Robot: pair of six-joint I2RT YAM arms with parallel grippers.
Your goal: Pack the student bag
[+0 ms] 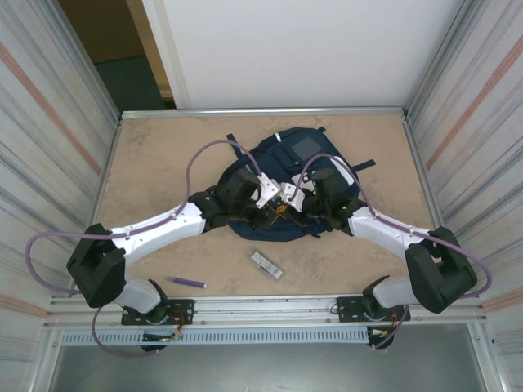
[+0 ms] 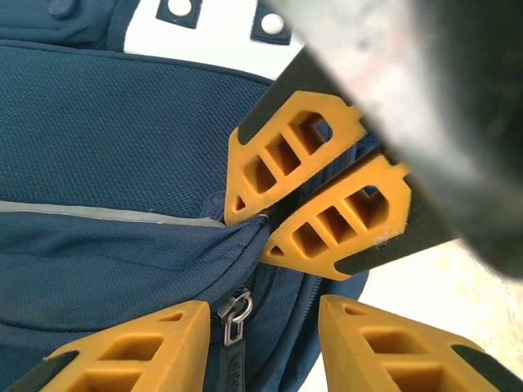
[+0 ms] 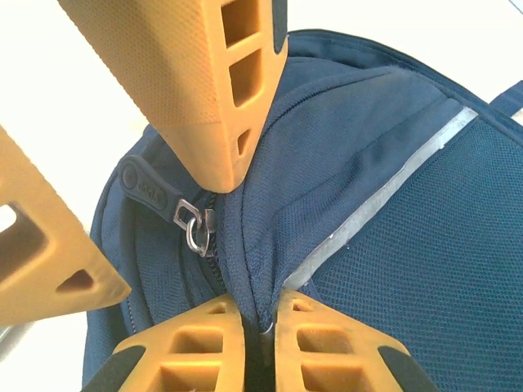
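Note:
The student bag [image 1: 306, 147], navy with a grey stripe, lies flat mid-table with both grippers over its near edge. My right gripper [image 3: 263, 336] is shut on a raised fold of the bag's fabric [image 3: 270, 245] beside the zip. In the left wrist view its orange fingers [image 2: 327, 220] pinch that same fold. My left gripper [image 2: 261, 347] stands open astride the metal zipper pull [image 2: 234, 314], which hangs close to its left finger [image 2: 122, 351] with a clear gap to the other. From the right wrist, the zipper pull [image 3: 194, 224] sits between the left gripper's spread fingers [image 3: 204, 82].
A purple pen [image 1: 188, 282] lies on the beige table near the left arm's base. A small grey and white object [image 1: 266, 264] lies in front of the bag. Metal walls fence the table [image 1: 163, 147] on the left, right and back.

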